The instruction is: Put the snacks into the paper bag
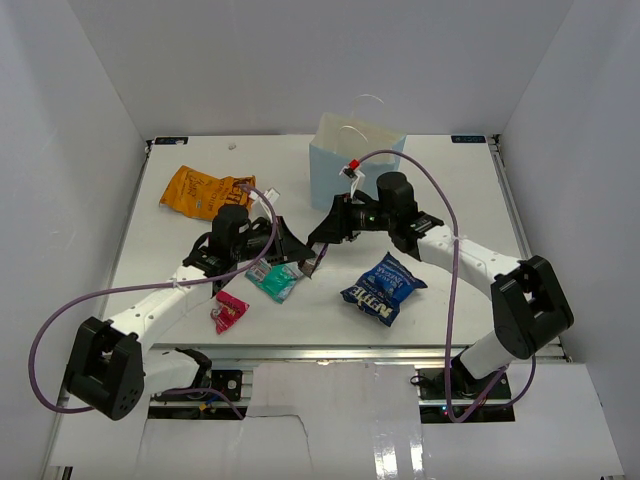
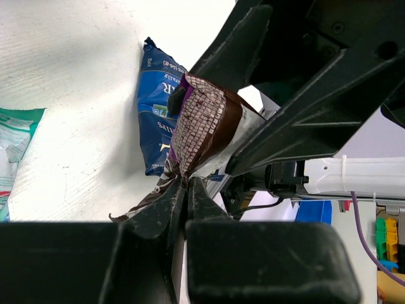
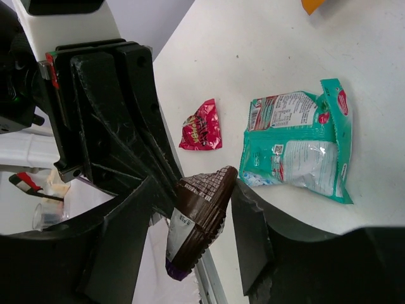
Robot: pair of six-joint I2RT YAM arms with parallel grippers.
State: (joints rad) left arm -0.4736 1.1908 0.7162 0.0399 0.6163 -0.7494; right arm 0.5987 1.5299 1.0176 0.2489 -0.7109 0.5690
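My left gripper (image 2: 185, 190) is shut on one crimped end of the brown bar (image 2: 204, 124) and holds it above the table. My right gripper (image 3: 196, 193) is open, its fingers (image 3: 253, 221) standing on either side of the bar's other end (image 3: 201, 215). In the top view the two grippers meet at mid-table, left (image 1: 300, 258) and right (image 1: 322, 243). The light blue paper bag (image 1: 355, 160) stands upright behind them. The orange chip bag (image 1: 205, 190), teal-white pouch (image 1: 272, 280), pink wrapper (image 1: 228, 312) and blue chip bag (image 1: 385, 288) lie on the table. The yellow-green pouch is out of view.
White walls enclose the table on the left, back and right. The table's near edge (image 1: 330, 350) runs just below the pink wrapper and blue chip bag. Purple cables loop from both arms.
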